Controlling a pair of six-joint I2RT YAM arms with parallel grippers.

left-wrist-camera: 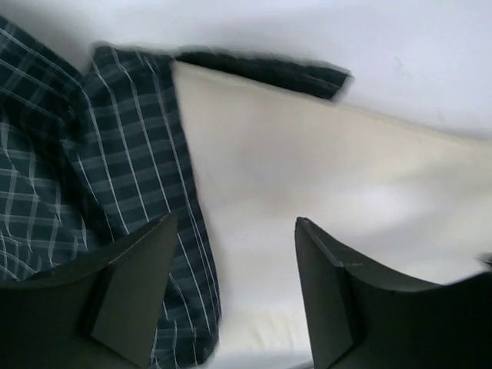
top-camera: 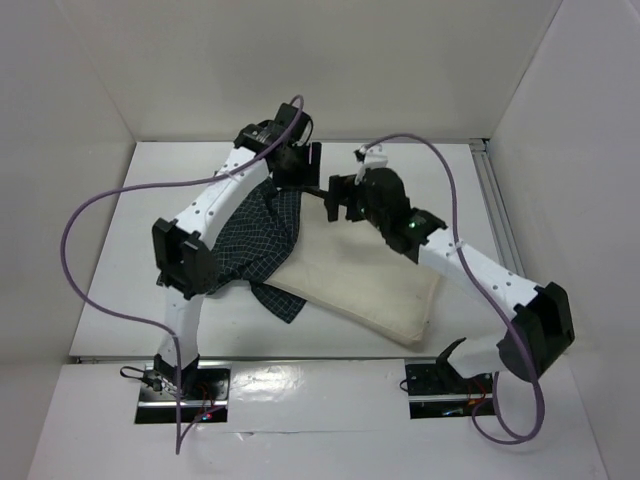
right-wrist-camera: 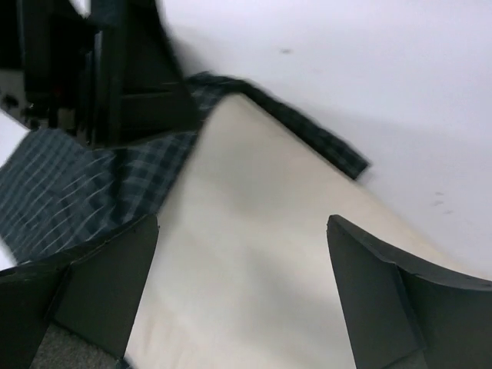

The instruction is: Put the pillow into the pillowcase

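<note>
The cream pillow (top-camera: 365,285) lies slantwise at the middle of the table. The dark checked pillowcase (top-camera: 262,232) lies bunched at its left end, and a strip of it runs along the pillow's far edge (left-wrist-camera: 265,71). My left gripper (top-camera: 312,165) hovers open and empty over the pillow's far left corner, where cloth and pillow meet (left-wrist-camera: 234,250). My right gripper (top-camera: 340,200) is open and empty just right of it, above the pillow (right-wrist-camera: 241,231). The pillow (left-wrist-camera: 323,200) (right-wrist-camera: 254,261) fills both wrist views, with the pillowcase (left-wrist-camera: 115,154) (right-wrist-camera: 69,192) at their left.
White walls close in the table (top-camera: 150,180) at the back and both sides. A metal rail (top-camera: 497,200) runs along the right edge. Purple cables loop over both arms. The left gripper's dark body (right-wrist-camera: 115,69) shows close by in the right wrist view.
</note>
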